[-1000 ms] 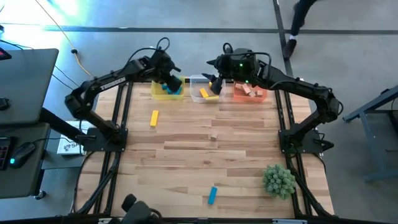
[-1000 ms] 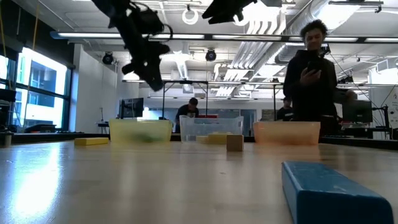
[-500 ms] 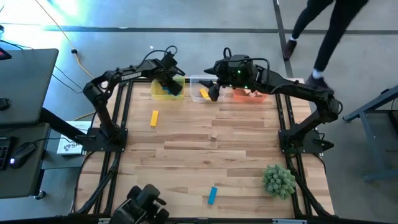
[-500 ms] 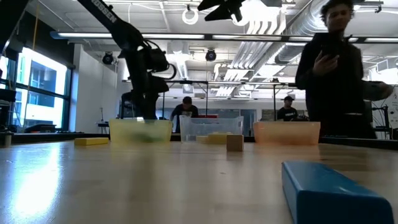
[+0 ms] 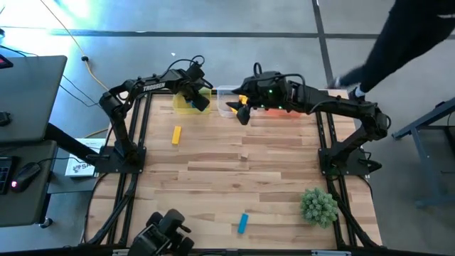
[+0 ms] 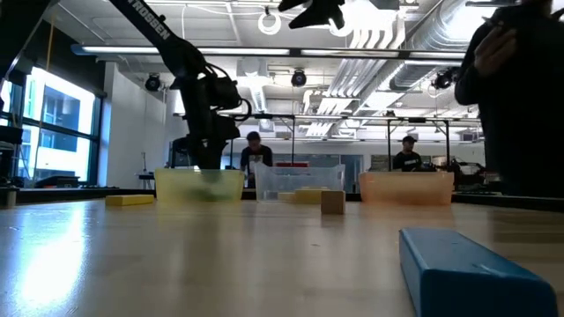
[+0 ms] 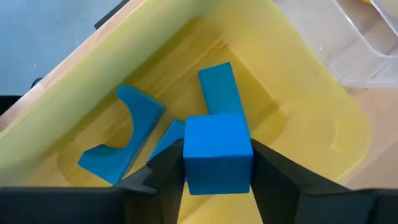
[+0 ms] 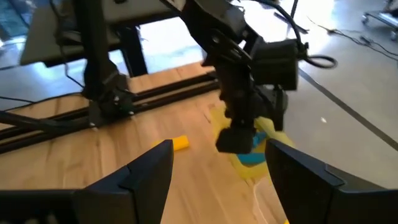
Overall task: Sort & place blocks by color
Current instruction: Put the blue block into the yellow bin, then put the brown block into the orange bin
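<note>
A: What's left of the yellow bin [image 5: 186,104]?
B: A yellow bar [image 5: 176,135] on the table [image 5: 213,185], nearer the front than the bin and left of it.
A: And at the bin itself?
B: The left claw [image 7: 214,177] reaches down into it with a blue cube [image 7: 217,152] between its fingers [image 7: 166,177], both touching the cube's sides. Three more blue blocks [image 7: 127,134] lie on the bin's floor.
A: Right of the bin?
B: The clear bin [image 5: 226,94] stands beside it. The right claw [image 5: 242,114] hovers by that one, jaws wide apart, nothing between them. A tan cube [image 5: 244,154] sits near mid-table, and a blue bar [image 5: 242,222] lies close to the front edge, both right of the yellow bin.
</note>
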You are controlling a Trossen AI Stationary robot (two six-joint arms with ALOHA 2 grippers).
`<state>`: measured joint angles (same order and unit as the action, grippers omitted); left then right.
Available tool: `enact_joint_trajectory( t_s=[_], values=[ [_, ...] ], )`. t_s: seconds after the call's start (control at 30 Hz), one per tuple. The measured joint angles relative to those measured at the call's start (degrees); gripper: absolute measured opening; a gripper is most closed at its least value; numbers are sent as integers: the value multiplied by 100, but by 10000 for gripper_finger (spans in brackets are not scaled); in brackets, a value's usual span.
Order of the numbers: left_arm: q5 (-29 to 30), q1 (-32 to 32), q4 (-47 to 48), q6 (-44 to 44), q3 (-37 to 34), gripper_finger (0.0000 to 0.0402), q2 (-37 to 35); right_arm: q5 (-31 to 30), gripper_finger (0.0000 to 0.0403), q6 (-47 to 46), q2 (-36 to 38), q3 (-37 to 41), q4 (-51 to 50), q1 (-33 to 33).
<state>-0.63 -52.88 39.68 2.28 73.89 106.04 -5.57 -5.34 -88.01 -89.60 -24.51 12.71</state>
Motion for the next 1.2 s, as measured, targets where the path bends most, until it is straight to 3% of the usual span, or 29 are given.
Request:
enact_joint_trajectory(
  t_s=[0.37,0.8,1.2],
  values=[
    [1,-2,397,-188,162,211,0,-348,243,-516,0,0,-444,-228],
    [-19,45,1326,-581,767,213,-73,-565,243,-1077,-250,0,-939,-601],
    [-30,200,1467,-658,769,213,-880,-517,243,-1282,-907,0,-1103,-768]
  ],
)
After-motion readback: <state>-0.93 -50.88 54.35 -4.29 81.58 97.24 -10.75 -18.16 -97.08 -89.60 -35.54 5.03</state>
